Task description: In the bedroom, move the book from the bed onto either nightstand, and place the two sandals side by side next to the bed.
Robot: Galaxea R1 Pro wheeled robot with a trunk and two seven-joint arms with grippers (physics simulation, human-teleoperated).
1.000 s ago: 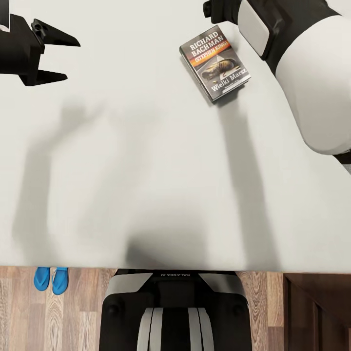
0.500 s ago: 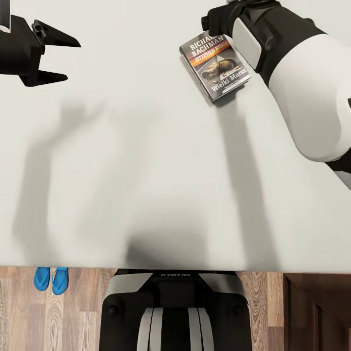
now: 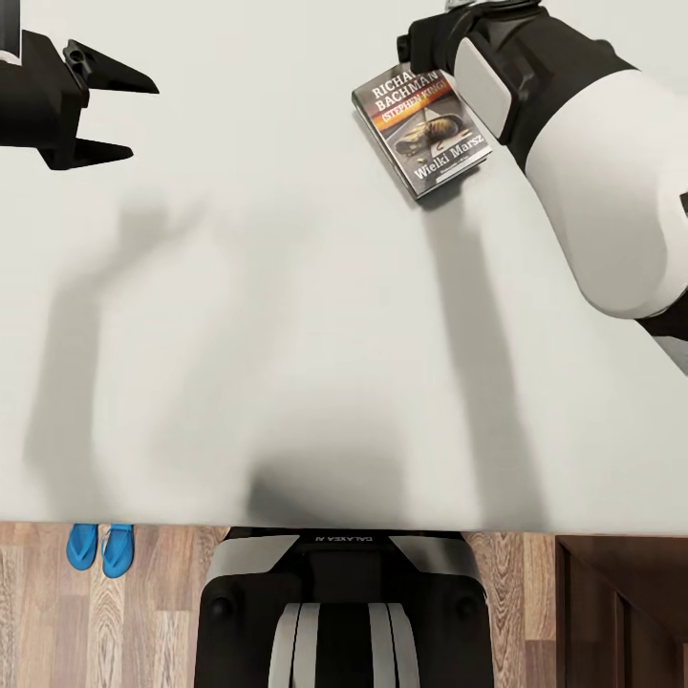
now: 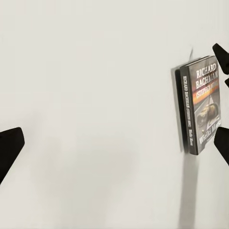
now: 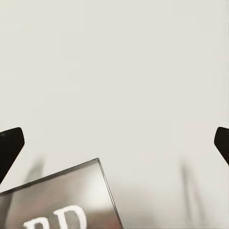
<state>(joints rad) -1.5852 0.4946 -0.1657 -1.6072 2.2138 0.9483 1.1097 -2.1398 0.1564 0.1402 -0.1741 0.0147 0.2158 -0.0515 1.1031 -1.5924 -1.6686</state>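
Right now your dark-covered paperback book [image 3: 421,124], with white title lettering and an orange band, lies flat and face up on the off-white mattress of the bed [image 3: 287,315], turned at a slant toward the far right part of the surface as the head view gives it. Your right arm's black and white forearm [image 3: 573,143] reaches over the mattress beside the book, and its black wrist end overlaps the book's far corner in that view. In the right wrist view the right gripper [image 5: 114,143] has its two dark fingertips [image 5: 9,148] set wide apart, with one corner of the book [image 5: 62,200] below them and bare mattress between; no contact with the cover can be made out. Your left gripper [image 3: 115,115] hovers over the far left of the mattress, well apart from the book, its pointed black fingers [image 3: 110,72] spread and holding nothing. Down on the wood-plank floor [image 3: 153,612], the two bright blue flat sandals [image 3: 99,548] lie side by side just beside the near edge of the bed, left of your robot's base [image 3: 344,612]. A dark-brown wooden cabinet [image 3: 621,612] stands at the near right corner.
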